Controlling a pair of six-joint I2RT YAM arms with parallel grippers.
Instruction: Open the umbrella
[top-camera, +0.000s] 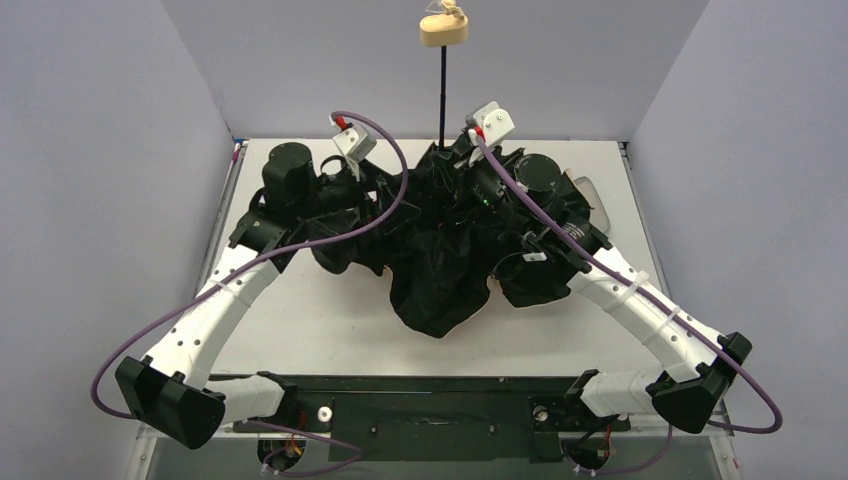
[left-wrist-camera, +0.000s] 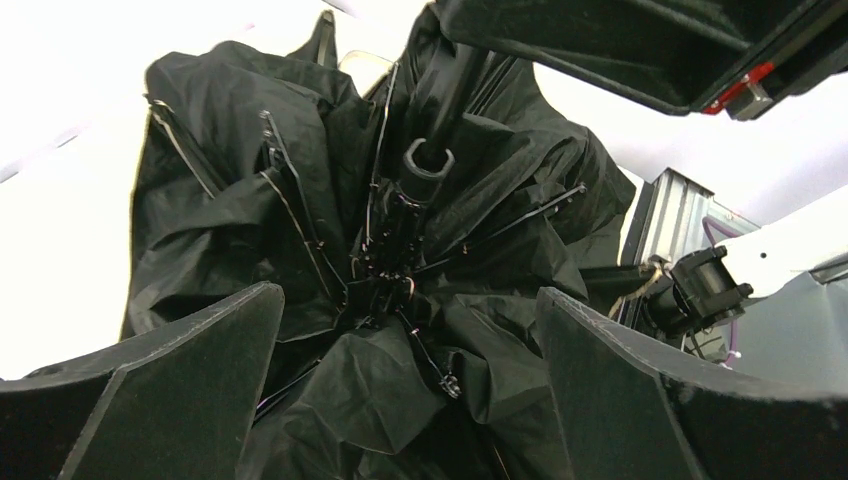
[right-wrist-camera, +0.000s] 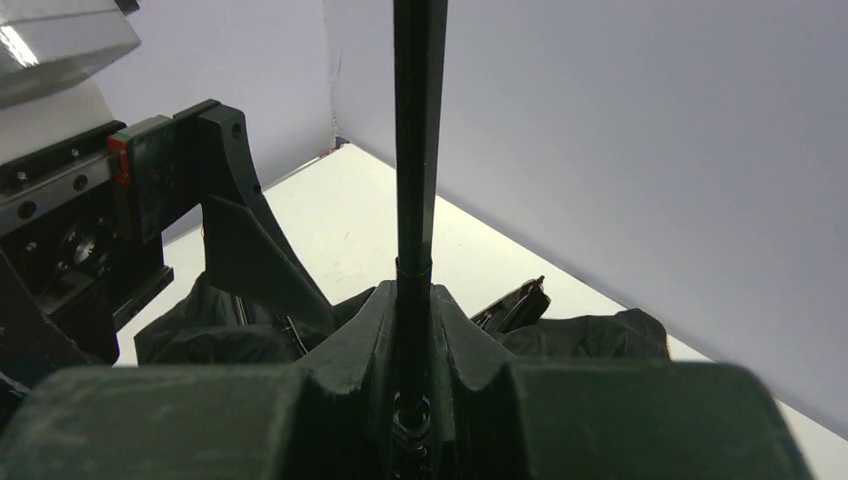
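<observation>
Clamping shaft (top-camera: 442, 95) of one umbrella (top-camera: 440, 275): right end effector (right-wrist-camera: 411, 335) | left end effector (left-wrist-camera: 410, 390): spread apart | one handle knob (top-camera: 443, 30)

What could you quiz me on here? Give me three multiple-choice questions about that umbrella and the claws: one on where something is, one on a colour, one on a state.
1. Where is the umbrella's handle knob?
A. Lying flat beside the canopy.
B. Atop the upright shaft, above the canopy.
C. Buried under the canopy.

2. What colour is the canopy fabric facing the overhead camera?
A. Black.
B. Red.
C. White.

3. How does the right gripper stand?
A. Wide open, apart from everything.
B. Out of every view.
C. Shut on the shaft.

Answers: B, since the overhead view shows the knob topping the shaft, high above the canopy; A, since the crumpled fabric there is black; C, since the right wrist view shows its fingers closed around the shaft.
</observation>
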